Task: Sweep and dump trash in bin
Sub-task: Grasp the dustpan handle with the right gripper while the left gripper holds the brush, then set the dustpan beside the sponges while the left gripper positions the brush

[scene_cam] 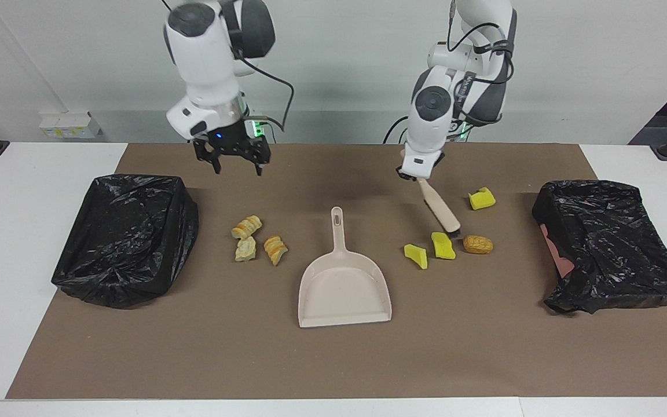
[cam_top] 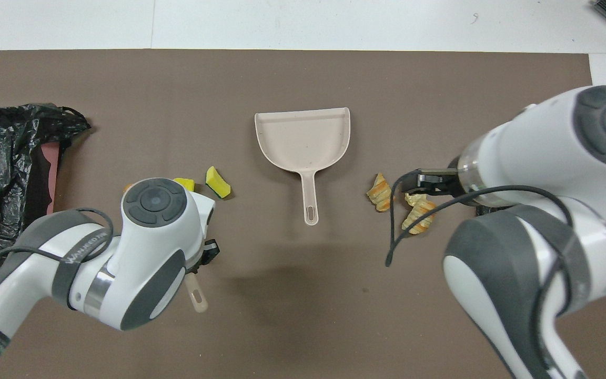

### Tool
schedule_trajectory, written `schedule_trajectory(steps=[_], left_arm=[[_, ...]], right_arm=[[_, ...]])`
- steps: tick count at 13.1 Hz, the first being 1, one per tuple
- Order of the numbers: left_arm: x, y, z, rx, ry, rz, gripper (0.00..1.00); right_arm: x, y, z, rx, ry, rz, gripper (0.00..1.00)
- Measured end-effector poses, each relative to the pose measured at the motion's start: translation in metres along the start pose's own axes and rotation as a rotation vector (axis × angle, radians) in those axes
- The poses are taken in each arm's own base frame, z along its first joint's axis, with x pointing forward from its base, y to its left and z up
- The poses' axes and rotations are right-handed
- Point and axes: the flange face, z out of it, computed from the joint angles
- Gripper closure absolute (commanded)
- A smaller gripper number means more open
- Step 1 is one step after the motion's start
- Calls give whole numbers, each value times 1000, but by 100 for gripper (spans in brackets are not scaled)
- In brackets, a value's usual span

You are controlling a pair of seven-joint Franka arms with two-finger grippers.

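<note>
My left gripper [scene_cam: 419, 175] is shut on the beige brush [scene_cam: 441, 209], which slants down so its dark bristles sit between a yellow chunk [scene_cam: 443, 245] and the brown bread roll [scene_cam: 477, 244]. Two more yellow chunks [scene_cam: 415, 255] [scene_cam: 482, 198] lie close by. In the overhead view the left arm hides the roll; two chunks show, one only partly. Three pastry pieces [scene_cam: 246, 226] [scene_cam: 245, 249] [scene_cam: 275, 249] lie toward the right arm's end. My right gripper [scene_cam: 238, 168] hangs open and empty over the mat beside them, and over them [cam_top: 413, 184] from above.
The beige dustpan [scene_cam: 345, 284] lies in the middle of the brown mat [scene_cam: 194, 347], handle toward the robots. A black-bagged bin [scene_cam: 128, 237] stands at the right arm's end, another [scene_cam: 605, 243] at the left arm's end. The right arm covers its bin from overhead.
</note>
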Motion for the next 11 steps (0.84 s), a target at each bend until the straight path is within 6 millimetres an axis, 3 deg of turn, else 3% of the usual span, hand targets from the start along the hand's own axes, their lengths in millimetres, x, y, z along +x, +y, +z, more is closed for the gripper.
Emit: schedule_trajectory(steps=[3, 6, 8, 11], left_arm=[[34, -40, 9, 69, -41, -127, 100], [49, -73, 20, 154, -57, -176, 100], [42, -86, 32, 187, -66, -181, 100], [13, -109, 67, 208, -45, -166, 100]], right_arm=[[9, -82, 60, 39, 17, 20, 0], [9, -125, 114, 41, -4, -16, 0], [4, -142, 143, 40, -28, -41, 0], [-9, -172, 175, 30, -34, -99, 0]])
